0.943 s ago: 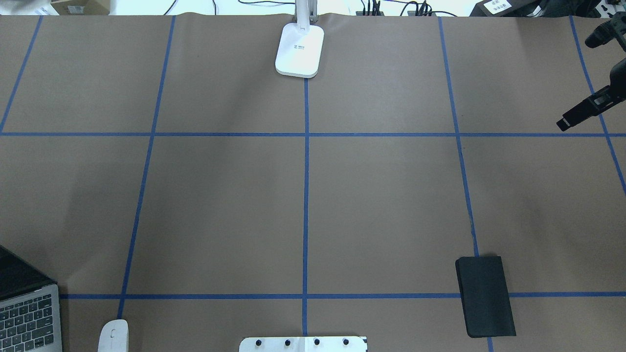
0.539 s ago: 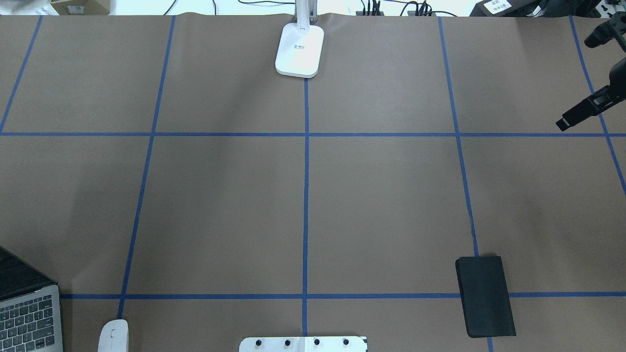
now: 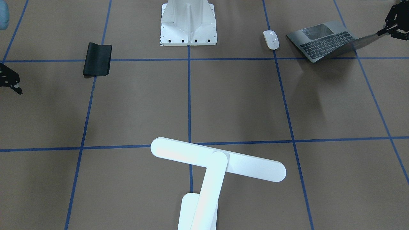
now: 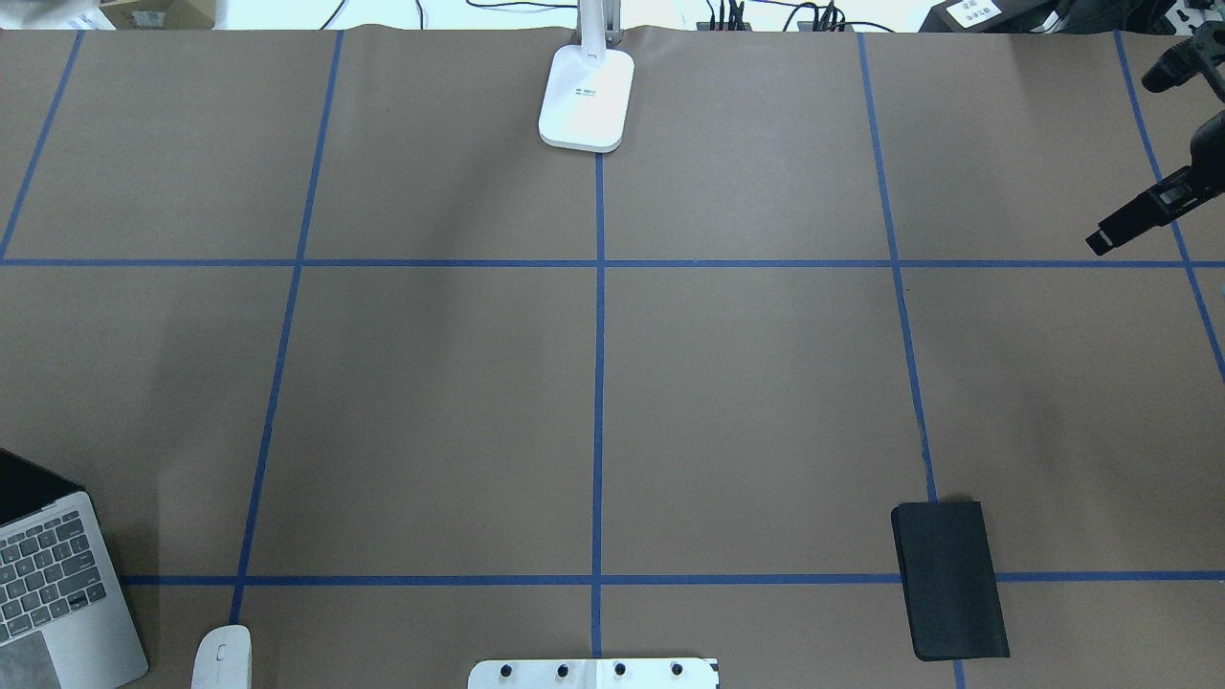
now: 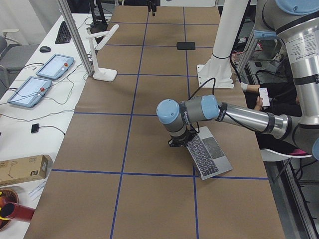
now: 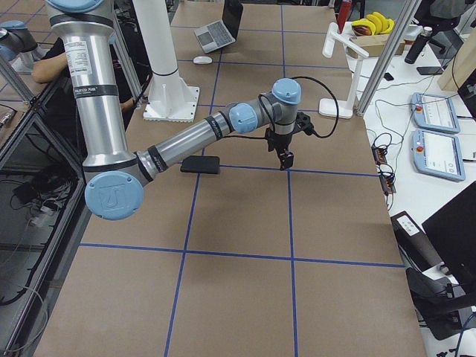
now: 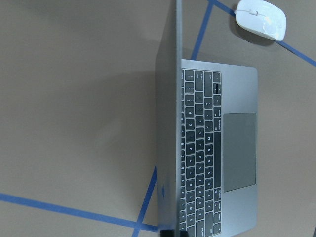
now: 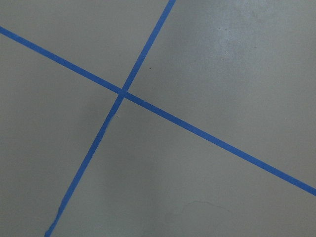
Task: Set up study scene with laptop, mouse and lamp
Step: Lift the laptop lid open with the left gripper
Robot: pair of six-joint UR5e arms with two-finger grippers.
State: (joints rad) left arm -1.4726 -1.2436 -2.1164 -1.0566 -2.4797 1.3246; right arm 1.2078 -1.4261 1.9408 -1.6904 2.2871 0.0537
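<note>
Laptop (image 4: 57,584) has swung round a bit since the earlier overhead shot. More of the deck pokes into view now and the trackpad shows, while everything else sits where it was. Left gripper (image 3: 385,31) is at the top edge of the open lid, and going by the wrist view, where the lid runs edge-on straight into it, I'd say it's clamped on that edge. So my guess is we're mid-lift, with the machine over the near left corner of the tabletop (image 4: 431,383). Handling-wise it's a stiff, smooth metal slab, fairly heavy for a pinch grip, and the lid is thin with glass behind it. Pulling there may just fold the hinge instead of raising the base, so I'd keep to the middle of the lid edge. Mouse (image 4: 222,655) sits just beside it, not touching. Lamp (image 4: 586,96) is well apart at the far edge. Right gripper (image 4: 1101,237) hangs over bare tabletop, carrying nothing I can see, and it's parted wide.
</note>
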